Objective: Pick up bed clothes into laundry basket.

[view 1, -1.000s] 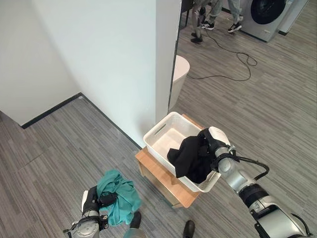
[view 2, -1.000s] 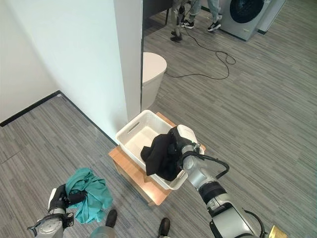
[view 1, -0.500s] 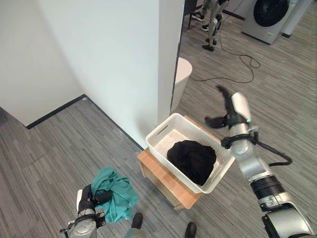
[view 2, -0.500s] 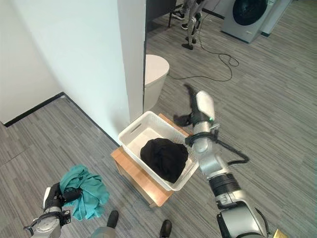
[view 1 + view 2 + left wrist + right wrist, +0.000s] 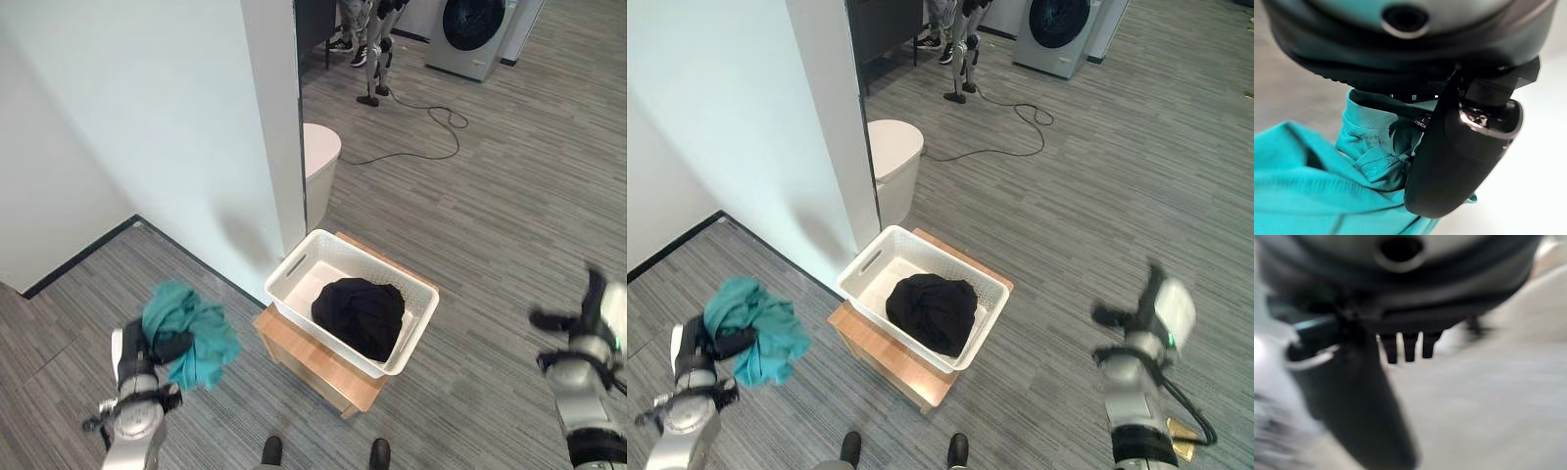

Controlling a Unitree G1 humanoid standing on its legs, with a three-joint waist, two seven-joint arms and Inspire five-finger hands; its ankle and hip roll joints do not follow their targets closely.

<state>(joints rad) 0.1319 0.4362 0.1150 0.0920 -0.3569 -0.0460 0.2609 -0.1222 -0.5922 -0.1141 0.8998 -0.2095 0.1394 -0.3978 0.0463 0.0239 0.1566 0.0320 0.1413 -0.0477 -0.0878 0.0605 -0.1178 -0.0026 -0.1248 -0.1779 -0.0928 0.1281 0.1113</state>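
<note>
- Left hand grips a teal cloth, thumb and fingers curled into its folds, holding it off the floor, to the left of the basket and a short way from its near-left corner.
- Right hand hangs well to the right of the basket with fingers spread and straight, holding nothing.
- Black cloth lies heaped inside the basket, toward its near-right end; the far-left end of the basket floor shows bare white.
- Basket sits on a low wooden stand, whose top edge sticks out past the basket's near-left side.
- Wall corner stands just behind the basket's far-left end; a white bin sits beyond that.
- Bare floor lies open to the right of the basket and between basket and teal cloth.
- Since half a second ago, the right hand has swung from above the basket's right rim out to the far right; the left hand has lifted the teal cloth higher.
</note>
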